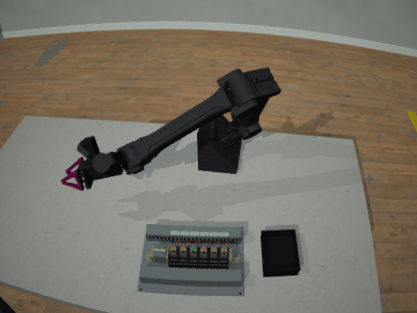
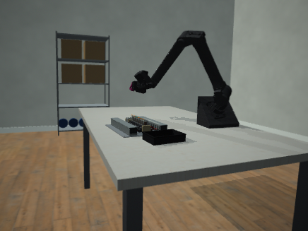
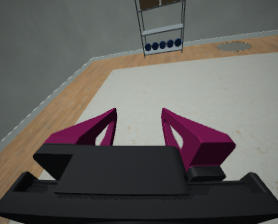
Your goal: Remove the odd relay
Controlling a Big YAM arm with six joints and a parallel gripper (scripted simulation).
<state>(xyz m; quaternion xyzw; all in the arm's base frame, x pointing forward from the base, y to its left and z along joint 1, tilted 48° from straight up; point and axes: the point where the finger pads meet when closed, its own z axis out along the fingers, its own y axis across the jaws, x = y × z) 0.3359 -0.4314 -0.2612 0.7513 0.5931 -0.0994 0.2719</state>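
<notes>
A grey panel (image 1: 192, 258) near the table's front edge holds a row of several relays in sockets. One relay (image 1: 193, 253) has a green test button; the others have orange ones. A black tray (image 1: 279, 252) stands open side up just right of the panel; it also shows in the exterior view (image 2: 164, 136). My gripper (image 1: 73, 176) with magenta fingers hangs high above the table's left part, far from the panel. In the wrist view the fingers stand partly open with nothing between them.
The arm's black base (image 1: 218, 146) stands at the back middle of the table. A metal shelf (image 2: 83, 83) with boxes stands beyond the table. The table's left edge lies well beyond the gripper (image 3: 90, 100).
</notes>
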